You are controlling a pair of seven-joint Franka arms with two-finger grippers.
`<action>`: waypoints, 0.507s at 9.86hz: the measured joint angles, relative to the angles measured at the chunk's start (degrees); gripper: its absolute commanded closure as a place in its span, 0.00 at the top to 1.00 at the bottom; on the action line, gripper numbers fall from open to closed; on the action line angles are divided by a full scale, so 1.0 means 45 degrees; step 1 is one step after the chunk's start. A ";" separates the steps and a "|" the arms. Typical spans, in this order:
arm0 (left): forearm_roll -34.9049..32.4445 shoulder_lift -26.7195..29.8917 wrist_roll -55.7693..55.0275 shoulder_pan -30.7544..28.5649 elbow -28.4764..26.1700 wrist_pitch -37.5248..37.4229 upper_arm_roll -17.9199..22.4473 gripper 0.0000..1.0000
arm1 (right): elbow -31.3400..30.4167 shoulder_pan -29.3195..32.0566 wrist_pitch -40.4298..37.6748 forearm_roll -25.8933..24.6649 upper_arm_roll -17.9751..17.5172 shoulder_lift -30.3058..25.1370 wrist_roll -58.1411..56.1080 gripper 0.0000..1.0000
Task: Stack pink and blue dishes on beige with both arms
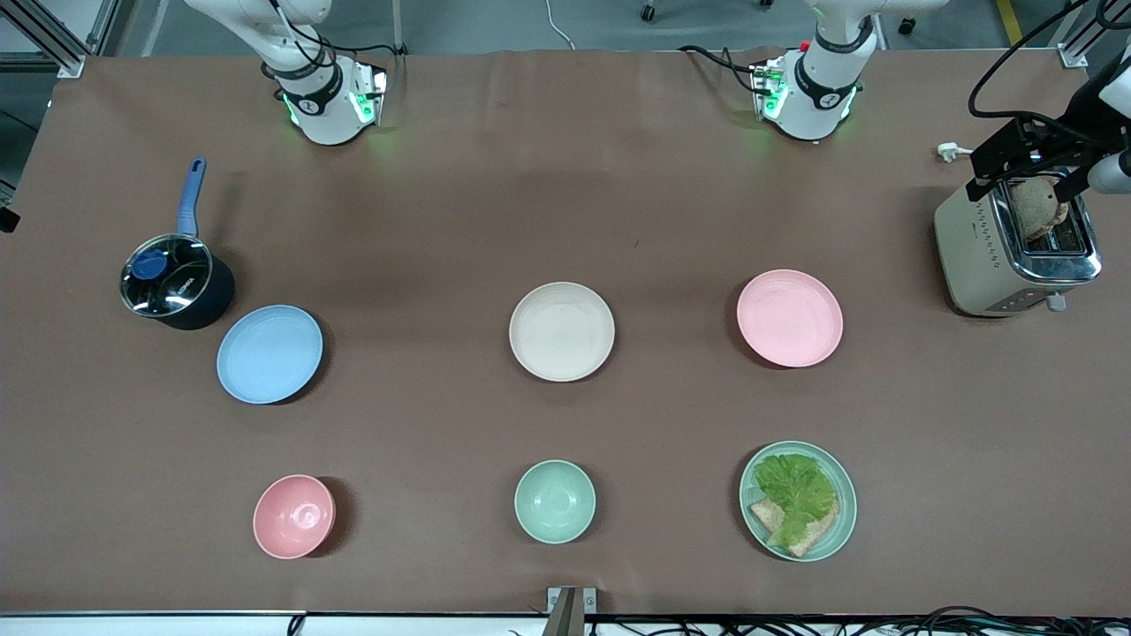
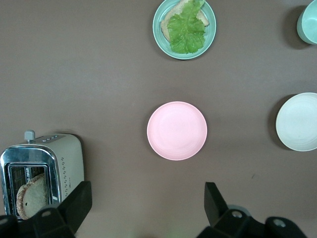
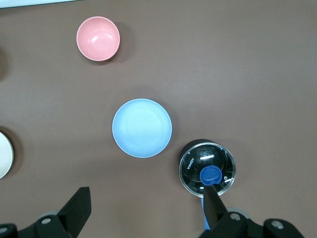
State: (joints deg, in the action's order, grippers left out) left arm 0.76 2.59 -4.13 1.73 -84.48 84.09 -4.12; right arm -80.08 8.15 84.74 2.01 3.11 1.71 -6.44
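I am holding my left pincer (image 2: 143,210) wide apart above the pink plate (image 2: 177,130). My right pincer (image 3: 146,210) is gaping above the blue plate (image 3: 142,128). Nothing is sitting on the beige plate (image 1: 561,331) yet.

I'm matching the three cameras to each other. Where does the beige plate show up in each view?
Front view: beige plate at the table's middle, between the blue plate and pink plate.
Left wrist view: cut by the picture's edge, beside the pink plate.
Right wrist view: only a sliver at the edge.
Shared landmark: the beige plate itself.
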 measured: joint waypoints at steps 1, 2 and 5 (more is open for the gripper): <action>0.0000 0.0000 0.0000 0.0001 0.0000 0.0000 0.0000 1.00 | -0.0002 -0.0039 -0.0022 0.0000 -0.0011 0.0000 0.0002 1.00; 0.0000 0.0000 0.0000 0.0002 0.0000 0.0000 0.0000 1.00 | -0.0009 -0.0054 -0.0069 0.0001 -0.0011 0.0000 0.0037 1.00; 0.0343 -0.0045 0.0057 0.0015 -0.0103 0.0000 0.0246 0.96 | -0.0325 -0.0307 -0.0268 0.0003 0.0052 0.0019 0.0424 1.00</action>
State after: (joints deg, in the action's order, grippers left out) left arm 2.31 2.39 -3.87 1.80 -84.94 84.09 -3.01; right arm -81.54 6.77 83.53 2.02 3.34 1.79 -4.53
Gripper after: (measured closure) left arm 0.009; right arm 0.000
